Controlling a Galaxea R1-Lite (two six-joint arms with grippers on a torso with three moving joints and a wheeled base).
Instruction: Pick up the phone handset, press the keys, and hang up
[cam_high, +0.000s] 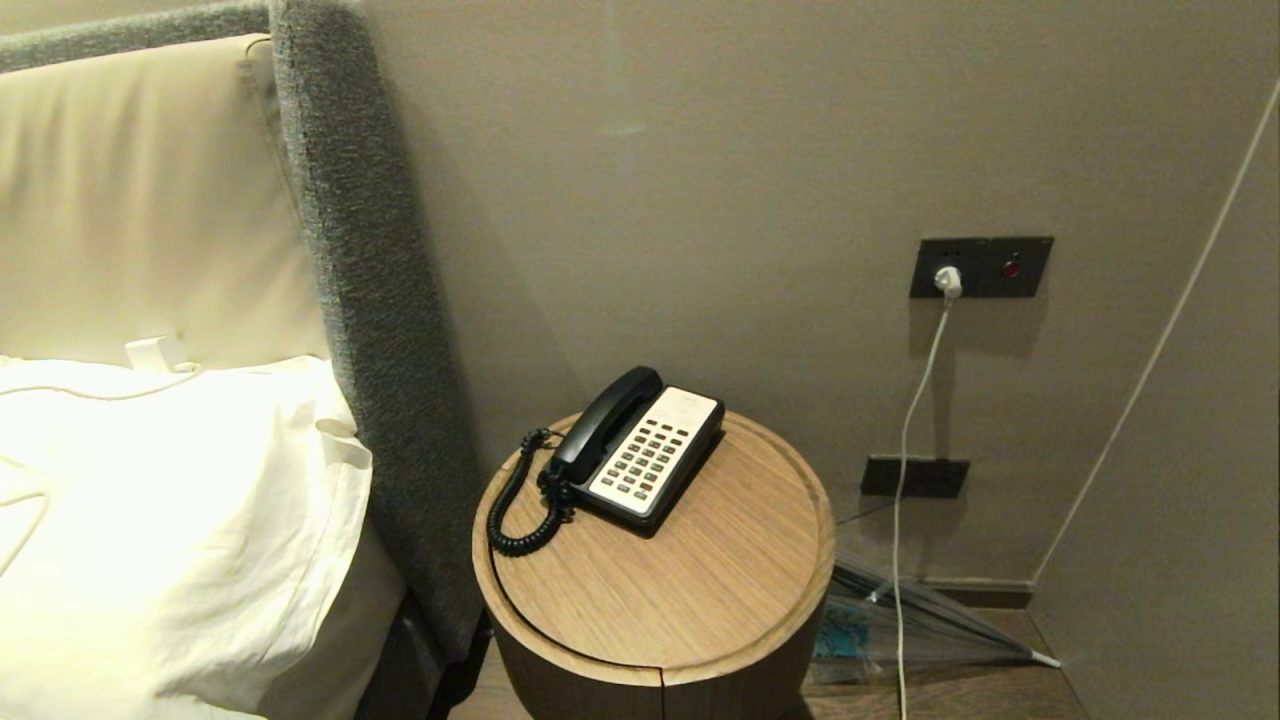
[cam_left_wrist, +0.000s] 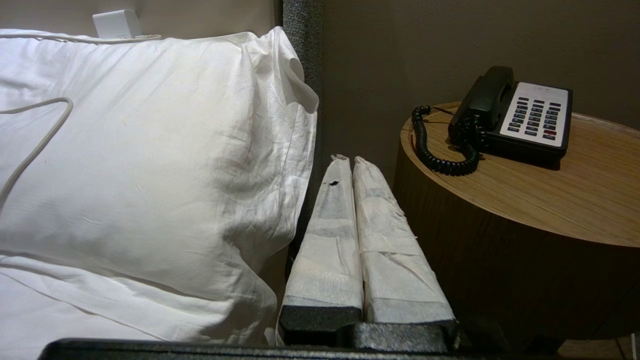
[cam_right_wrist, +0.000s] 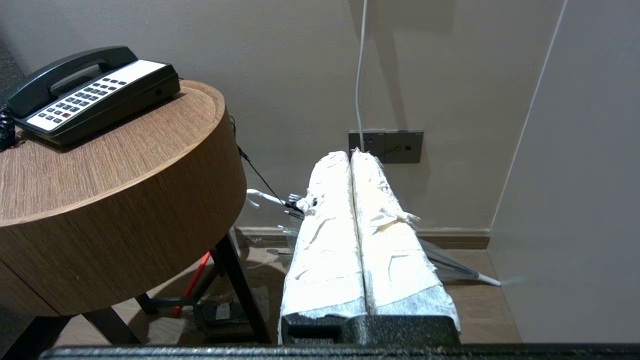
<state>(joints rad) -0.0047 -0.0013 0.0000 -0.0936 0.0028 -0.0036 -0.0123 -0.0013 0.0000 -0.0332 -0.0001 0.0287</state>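
Head view: bedside corner, taupe wall (cam_high: 760, 150), grey upholstered headboard (cam_high: 370, 330) and white pillow (cam_high: 170, 520) at left. Round wooden side table (cam_high: 700, 580) stands beside the bed. Phone base (cam_high: 655, 455) sits on the back part of the tabletop, angled. The phone handset (cam_high: 605, 422) lies in its cradle along the base's left edge, coiled cord (cam_high: 520, 500) looping off toward the table rim. White charger (cam_high: 947, 281) plugged into a dark wall plate, its cable hanging to the floor. Neither arm shows here.

Left wrist view: left gripper (cam_left_wrist: 347, 159) hangs low between the pillow (cam_left_wrist: 150, 165) and the table's side (cam_left_wrist: 500, 250), below the tabletop and well apart from the handset (cam_left_wrist: 482, 95). Its two white-wrapped fingers (cam_left_wrist: 327, 235) are pressed together, clenched on nothing.

Right wrist view: right gripper (cam_right_wrist: 350, 154) hangs off the table's other side, over the floor, pointing toward the wall and a low socket plate (cam_right_wrist: 400, 146). Wrapped fingers (cam_right_wrist: 395, 250) pressed together, empty. Handset (cam_right_wrist: 65, 75) seated on the base, well apart.
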